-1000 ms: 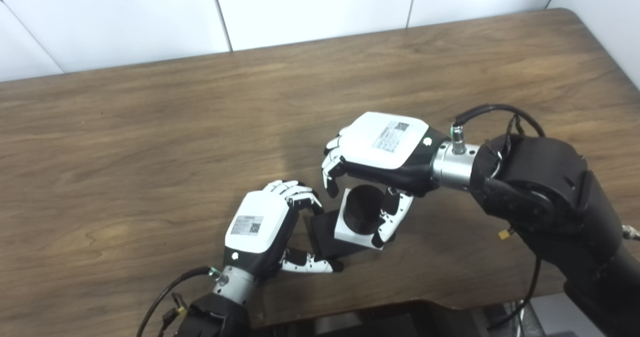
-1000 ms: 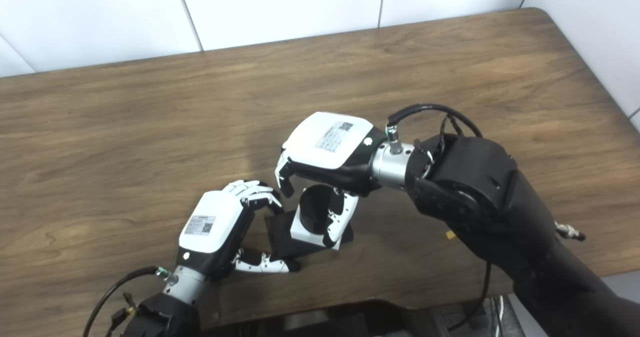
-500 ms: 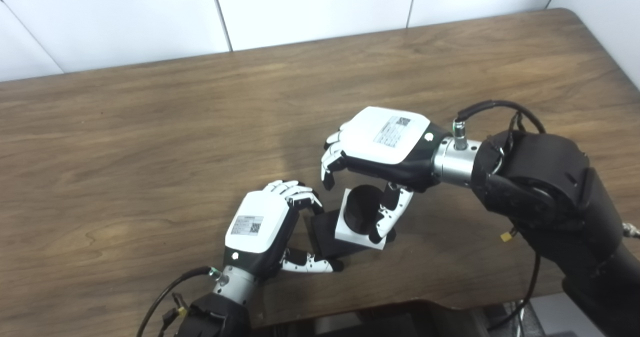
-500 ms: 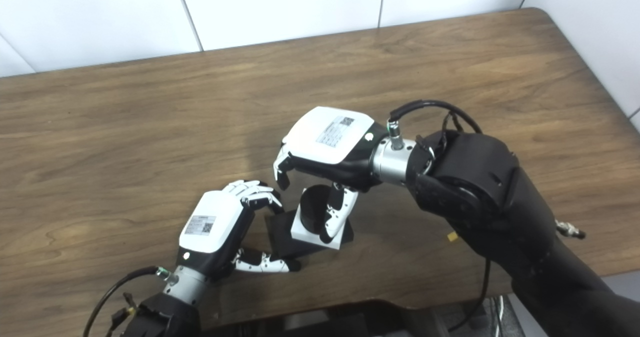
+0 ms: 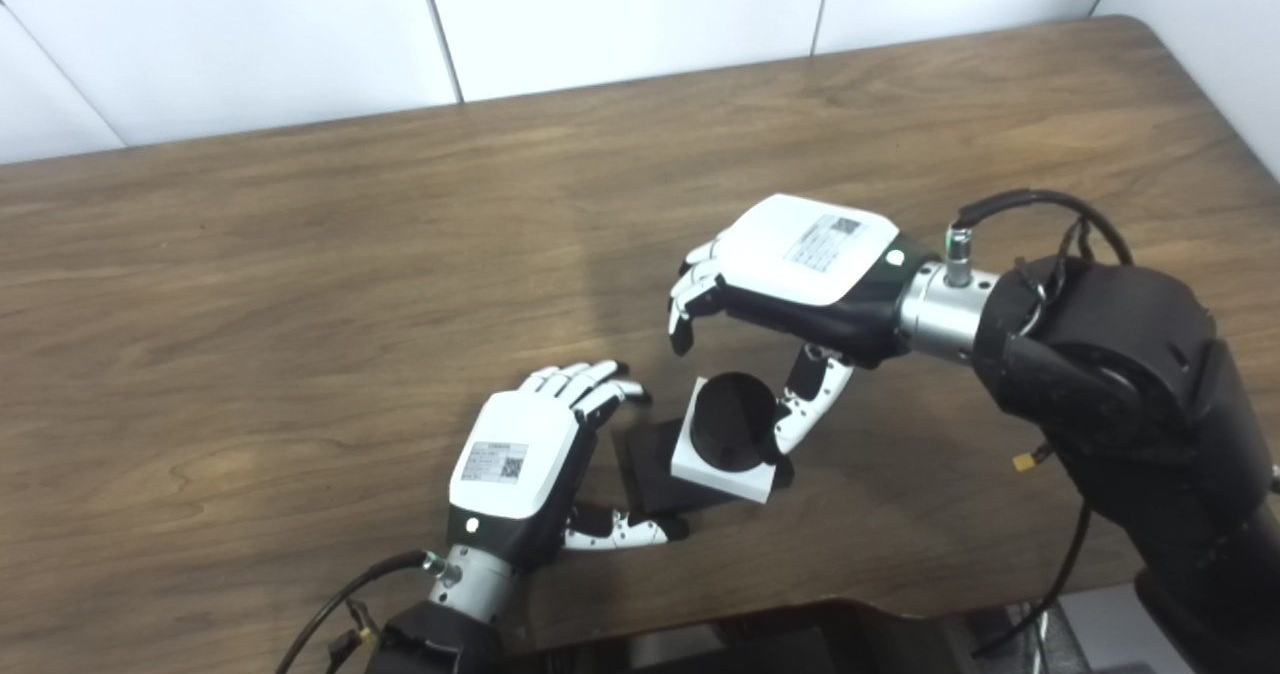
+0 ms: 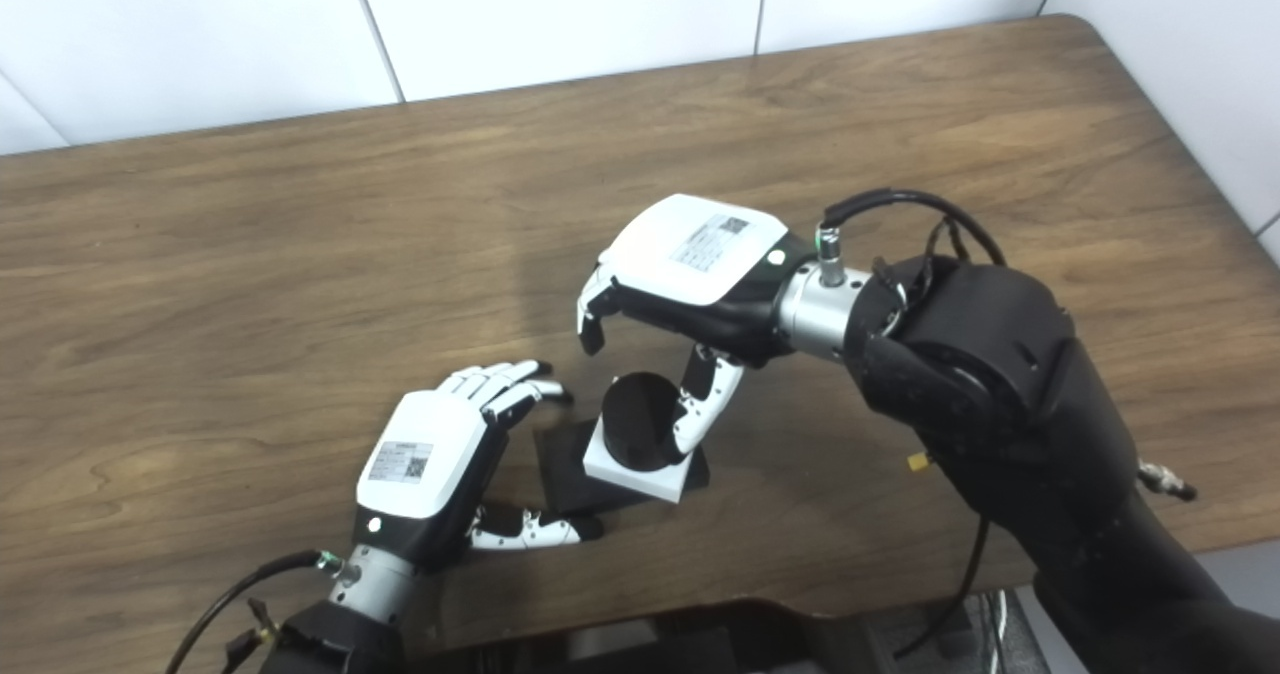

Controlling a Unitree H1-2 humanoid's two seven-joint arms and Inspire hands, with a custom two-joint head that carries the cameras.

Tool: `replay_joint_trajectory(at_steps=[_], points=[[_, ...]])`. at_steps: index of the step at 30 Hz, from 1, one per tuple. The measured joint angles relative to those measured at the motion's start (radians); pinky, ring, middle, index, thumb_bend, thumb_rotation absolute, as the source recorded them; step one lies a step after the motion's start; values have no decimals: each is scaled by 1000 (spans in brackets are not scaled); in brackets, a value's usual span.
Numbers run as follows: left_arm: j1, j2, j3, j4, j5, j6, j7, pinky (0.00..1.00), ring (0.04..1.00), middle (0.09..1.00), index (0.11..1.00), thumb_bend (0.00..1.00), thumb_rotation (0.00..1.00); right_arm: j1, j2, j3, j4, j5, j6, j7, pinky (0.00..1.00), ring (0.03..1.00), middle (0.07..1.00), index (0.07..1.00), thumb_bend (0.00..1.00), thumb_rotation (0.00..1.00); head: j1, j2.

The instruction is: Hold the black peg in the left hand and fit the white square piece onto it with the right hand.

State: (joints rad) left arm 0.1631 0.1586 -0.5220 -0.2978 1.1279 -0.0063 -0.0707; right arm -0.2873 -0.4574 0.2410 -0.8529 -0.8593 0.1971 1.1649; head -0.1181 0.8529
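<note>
Brown wooden table [image 5: 300, 254] with one assembly near its front edge

The black peg [image 5: 731, 421] stands on its flat black base [image 5: 655, 469], which lies directly on the wood; the white square piece [image 5: 722, 466] sits around the peg on top of that base. Left of the base, the left hand [image 5: 520, 454] is low at the table, though contact with the wood cannot be told.

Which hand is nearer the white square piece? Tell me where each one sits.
Right. The right hand arches over the white square piece, its thumb alongside the piece's right edge. The left hand is open to the piece's left, beside the black base.
</note>
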Motion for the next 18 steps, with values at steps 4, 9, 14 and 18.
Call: replay_joint_trajectory(at_steps=[4,9,14,18], points=[[8,-5,4,12,1,5,9,936,936,967,998,1000,588,0,-5,-26,0,8,-2,-8,871,868,799,683,871,340,5,-5],[28,-12,8,13,-12,2,15,949,955,997,1000,1000,629,0,-4,-33,11,10,-3,-14,884,868,796,676,879,336,14,-8],[29,-7,35,-17,-81,2,-42,969,968,1000,1000,1000,589,1,2,-64,26,35,36,-17,910,883,816,726,893,385,18,-11],[31,-1,67,-96,-138,27,-121,948,959,1000,1000,1000,620,-1,0,-101,33,106,122,-14,890,896,847,797,916,525,23,-11]])
